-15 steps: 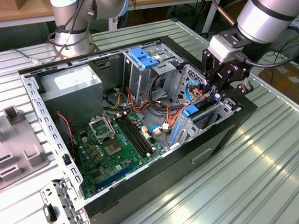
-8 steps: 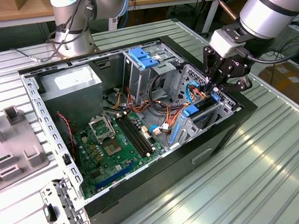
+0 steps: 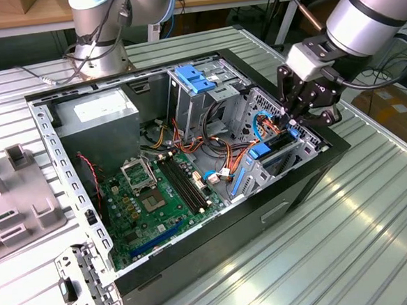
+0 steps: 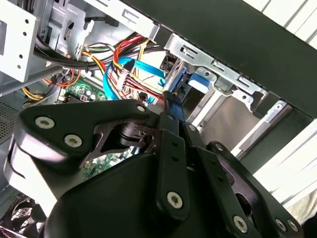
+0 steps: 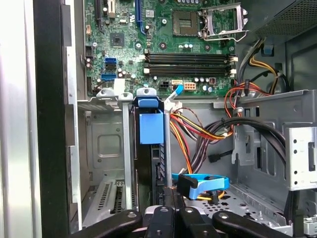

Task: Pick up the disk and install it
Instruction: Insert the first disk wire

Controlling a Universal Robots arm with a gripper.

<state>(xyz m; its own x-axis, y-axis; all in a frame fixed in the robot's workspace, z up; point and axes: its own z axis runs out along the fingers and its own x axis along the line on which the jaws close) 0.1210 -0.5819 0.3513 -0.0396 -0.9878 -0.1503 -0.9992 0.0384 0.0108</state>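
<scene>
I have the hand (image 3: 293, 122) down at the drive cage of the open computer case (image 3: 316, 165), at the exterior view's right. Its fingers (image 4: 171, 130) are closed beside the disk (image 5: 151, 148), which stands on edge in the cage slot, blue rail (image 5: 150, 127) showing. The disk's label is hidden. The power supply (image 3: 96, 118) carries a white sticker, its print unreadable. The case sits on the ribbed bench (image 3: 349, 240).

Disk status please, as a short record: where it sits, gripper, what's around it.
disk: standing on edge in the drive bay, blue rail end showing
gripper: above the bay at the case's front end, fingers closed beside the disk's edge
nearby: blue cable and orange-yellow wires beside the bay
case: open, motherboard exposed
</scene>
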